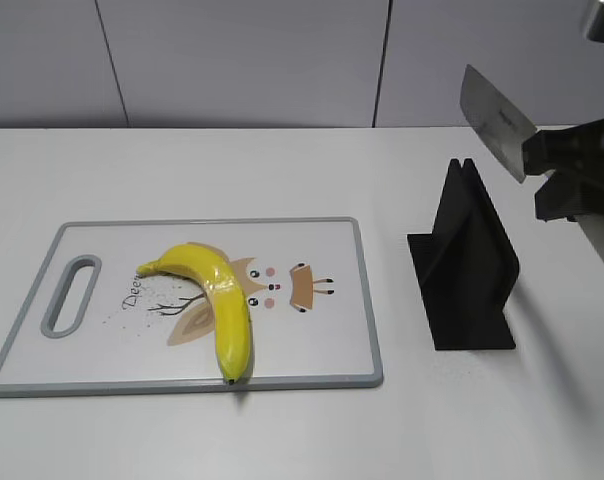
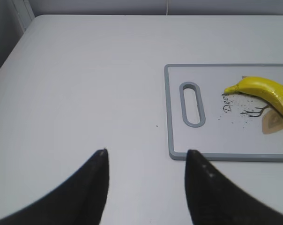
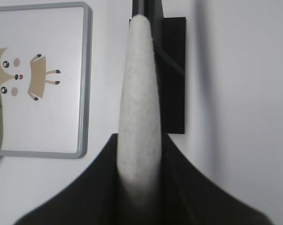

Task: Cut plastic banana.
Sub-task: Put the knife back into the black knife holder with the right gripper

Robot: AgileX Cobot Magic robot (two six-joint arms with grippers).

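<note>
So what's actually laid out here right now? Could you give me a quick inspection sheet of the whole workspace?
Surface: white table, bare apart from the items below.
Job's things: plastic banana lies on the cutting board, over its printed cartoon; the knife is in the air above the black knife stand, clear of the board.
Clutter: nothing seen.
Grippers: right gripper is shut on the knife; left gripper is open and empty, above bare table beside the board's handle end.
Cables: nothing seen.
Surroundings: pale panelled wall behind the table.
</note>
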